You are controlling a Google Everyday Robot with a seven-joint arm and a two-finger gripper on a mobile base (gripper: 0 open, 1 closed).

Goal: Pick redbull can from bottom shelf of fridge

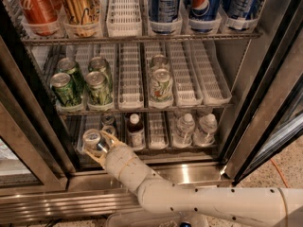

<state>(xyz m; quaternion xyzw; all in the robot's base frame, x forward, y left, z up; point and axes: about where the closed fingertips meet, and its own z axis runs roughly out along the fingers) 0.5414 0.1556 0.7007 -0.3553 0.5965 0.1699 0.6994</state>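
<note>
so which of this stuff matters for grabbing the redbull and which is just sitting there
For the job:
redbull can, front left of the bottom shelf
claw, right at that can
fridge

Just sitting there:
green cans, one shelf up
water bottles and dark bottle, on the same bottom shelf
pepsi cans, top shelf
</note>
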